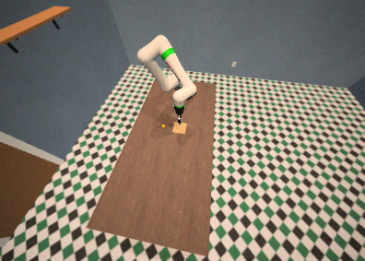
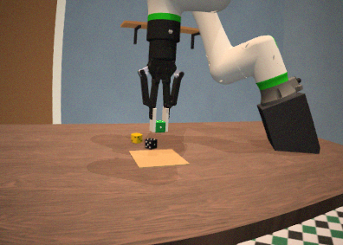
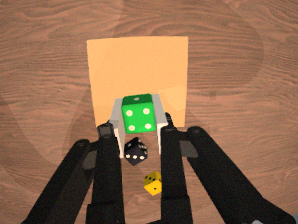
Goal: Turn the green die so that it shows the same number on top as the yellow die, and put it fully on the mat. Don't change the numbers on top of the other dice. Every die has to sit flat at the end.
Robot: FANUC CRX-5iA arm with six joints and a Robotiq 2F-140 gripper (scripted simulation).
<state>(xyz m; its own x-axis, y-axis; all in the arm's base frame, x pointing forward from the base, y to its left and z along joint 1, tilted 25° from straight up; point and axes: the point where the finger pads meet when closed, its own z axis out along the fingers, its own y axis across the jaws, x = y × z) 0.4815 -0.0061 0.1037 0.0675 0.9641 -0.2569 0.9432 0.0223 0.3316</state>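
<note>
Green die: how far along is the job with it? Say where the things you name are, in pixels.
Done: the green die (image 2: 160, 126) (image 3: 139, 119) is lifted in the hand (image 2: 159, 126) (image 3: 138, 107). In hand: its turn; four is up, while the yellow die (image 1: 163, 125) (image 2: 137, 138) (image 3: 153, 183) appears to show one. Left: getting one up, then setting it flat, fully on the mat (image 1: 180, 128) (image 2: 158, 158) (image 3: 140, 65).

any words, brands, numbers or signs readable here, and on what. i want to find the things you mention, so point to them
No words, brands or printed numbers can be read, only pips:
green die (image 2: 160, 126) (image 3: 139, 120): four on one face, one on another
yellow die (image 1: 163, 125) (image 2: 137, 138) (image 3: 153, 184): one on one face
black die (image 1: 170, 124) (image 2: 151, 144) (image 3: 136, 151): too small to count surely
</note>
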